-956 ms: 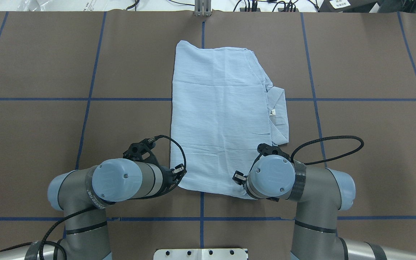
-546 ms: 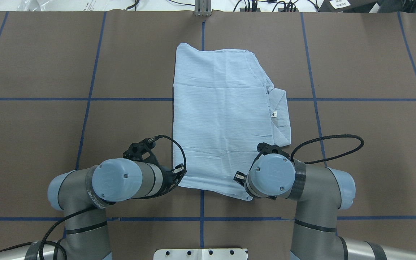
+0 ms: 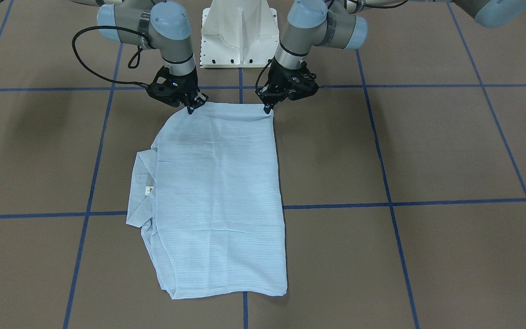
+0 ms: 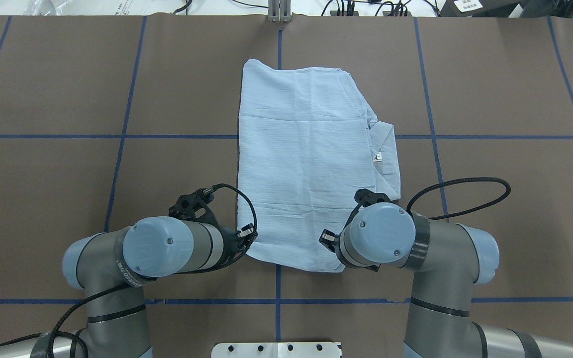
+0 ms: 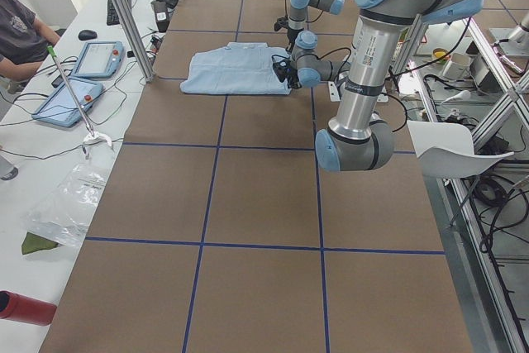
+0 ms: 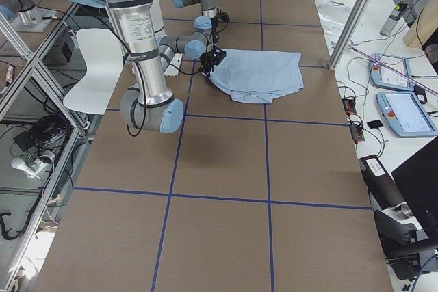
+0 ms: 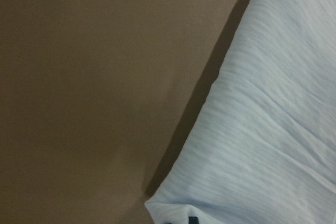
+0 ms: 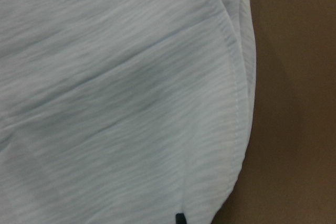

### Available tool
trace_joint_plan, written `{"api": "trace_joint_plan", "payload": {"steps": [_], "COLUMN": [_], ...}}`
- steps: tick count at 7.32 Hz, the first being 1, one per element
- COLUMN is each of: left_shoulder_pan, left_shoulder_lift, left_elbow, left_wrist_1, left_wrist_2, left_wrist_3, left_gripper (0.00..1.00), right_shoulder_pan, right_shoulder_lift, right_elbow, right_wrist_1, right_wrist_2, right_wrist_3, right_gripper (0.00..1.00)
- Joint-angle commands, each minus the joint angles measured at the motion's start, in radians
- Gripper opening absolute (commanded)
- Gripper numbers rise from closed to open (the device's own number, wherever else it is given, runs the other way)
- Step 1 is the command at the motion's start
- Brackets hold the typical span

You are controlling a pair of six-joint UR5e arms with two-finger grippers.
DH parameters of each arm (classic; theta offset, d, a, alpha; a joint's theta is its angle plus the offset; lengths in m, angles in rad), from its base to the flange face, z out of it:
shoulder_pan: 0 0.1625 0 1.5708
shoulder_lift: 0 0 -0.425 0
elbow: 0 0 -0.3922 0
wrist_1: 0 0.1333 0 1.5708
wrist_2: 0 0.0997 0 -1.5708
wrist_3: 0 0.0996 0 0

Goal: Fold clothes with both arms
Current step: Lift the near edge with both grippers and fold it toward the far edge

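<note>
Our silver-grey jointed arms [image 4: 167, 246] point down; the left black gripper [image 3: 268, 108] and right black gripper [image 3: 191, 108] each clamp a corner of the thin pale-blue striped shirt [image 3: 217, 192] ahead.

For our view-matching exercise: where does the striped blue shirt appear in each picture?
Front-facing: shirt centre-left.
Overhead: upper centre.
Exterior left: top, left of centre.
Exterior right: upper centre.
Left wrist: right side.
Right wrist: fills the left.
Shared landmark: blue tape line passing under it.
</note>
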Motion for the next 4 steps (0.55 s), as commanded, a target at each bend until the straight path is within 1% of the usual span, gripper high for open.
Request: {"api": "trace_joint_plan", "payload": {"steps": [1, 2, 4], "left_shoulder_pan": [-0.002, 0.007, 0.03], "left_shoulder_lift": [0.012, 0.015, 0.021], "left_elbow": [-0.084, -0.128, -0.227], "left_wrist_1": [0.075, 0.12, 0.23], "left_wrist_2": [-0.002, -0.002, -0.016], "left_wrist_3": [0.011, 0.013, 0.013], "left_gripper": [0.0, 0.0, 0.0], "right_shoulder_pan": [0.002, 0.002, -0.002], "right_shoulder_lift": [-0.012, -0.015, -0.035], "right_elbow": [0.033, 0.044, 0.125], "right_wrist_1": [0.002, 0.002, 0.003], "right_wrist_2": [0.005, 0.01, 0.08], "right_wrist_3": [0.007, 0.004, -0.003], "right_gripper": [0.0, 0.0, 0.0]}}
